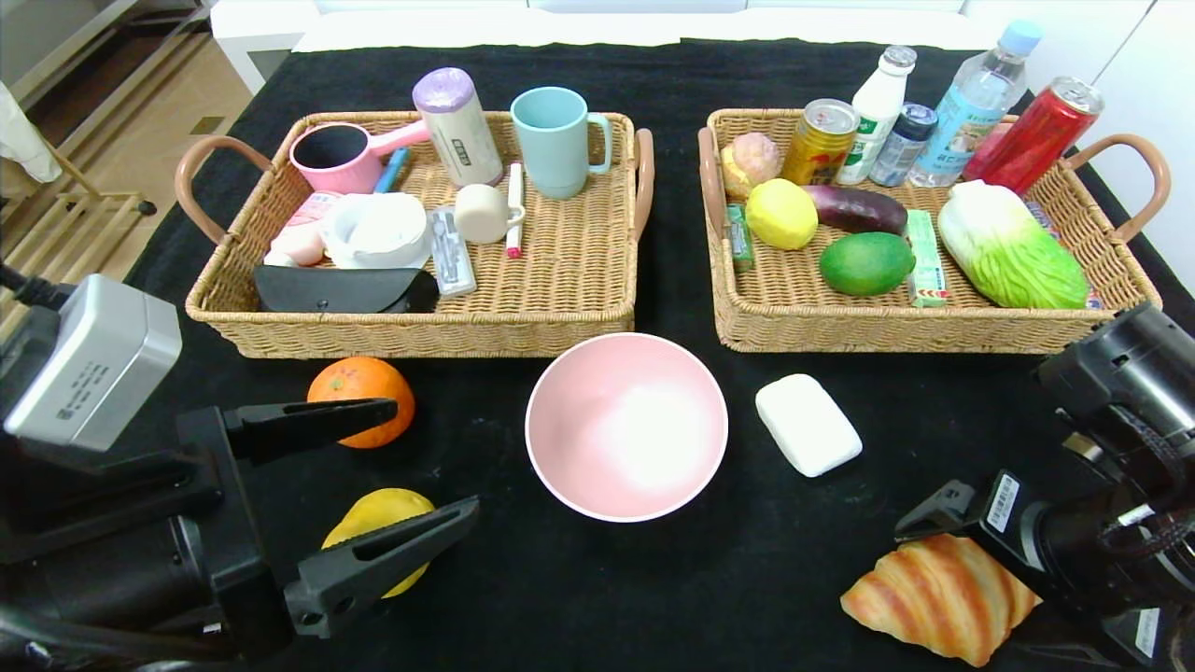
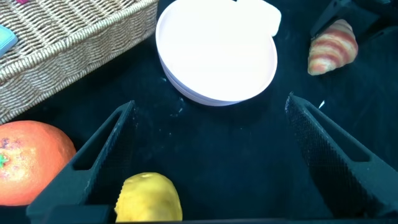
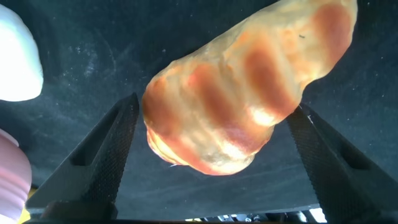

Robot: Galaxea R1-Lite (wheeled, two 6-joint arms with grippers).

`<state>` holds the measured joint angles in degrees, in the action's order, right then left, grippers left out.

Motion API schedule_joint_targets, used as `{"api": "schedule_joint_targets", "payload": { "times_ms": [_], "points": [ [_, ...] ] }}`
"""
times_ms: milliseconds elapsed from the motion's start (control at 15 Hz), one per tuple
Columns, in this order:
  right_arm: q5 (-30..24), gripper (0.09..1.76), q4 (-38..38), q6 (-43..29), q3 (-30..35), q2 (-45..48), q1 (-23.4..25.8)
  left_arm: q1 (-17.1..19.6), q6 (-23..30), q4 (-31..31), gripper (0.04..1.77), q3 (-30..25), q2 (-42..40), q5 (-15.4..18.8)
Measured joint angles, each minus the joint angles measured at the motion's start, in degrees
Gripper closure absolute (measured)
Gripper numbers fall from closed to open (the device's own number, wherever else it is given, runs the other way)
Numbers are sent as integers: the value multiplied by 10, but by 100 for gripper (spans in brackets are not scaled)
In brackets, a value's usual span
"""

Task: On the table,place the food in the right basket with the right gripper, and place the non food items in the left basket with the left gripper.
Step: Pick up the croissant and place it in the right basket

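A black-draped table holds two wicker baskets at the back and loose items in front. At the near left, the left gripper hangs well above the cloth with its two fingers spread wide. An orange lies just behind its upper finger, and a yellow pear-shaped fruit sits partly hidden under its lower finger; neither is pinched. Behind them, the left basket contains a pink scoop, a teal mug, a black pouch and other household goods. In the middle of the table, just in front of the gap between the baskets, stands a pale-pink bowl, upright. Just to its right lies a white soap-like bar, apart from the bowl. Behind it, the right basket holds a green fruit, a lemon, an eggplant, a cabbage, cans and bottles. At the near right, the right gripper has its fingers spread on either side of a striped croissant resting on the cloth.
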<state>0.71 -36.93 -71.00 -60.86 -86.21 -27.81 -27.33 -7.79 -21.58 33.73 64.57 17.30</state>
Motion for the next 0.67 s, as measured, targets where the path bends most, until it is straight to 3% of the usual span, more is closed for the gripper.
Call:
{"api": "schedule_joint_targets", "payload": {
  "times_ms": [667],
  "points": [
    [2,14,3,1,2,-9,-2,-1,-1,-3,9,-4,5,0]
  ]
}}
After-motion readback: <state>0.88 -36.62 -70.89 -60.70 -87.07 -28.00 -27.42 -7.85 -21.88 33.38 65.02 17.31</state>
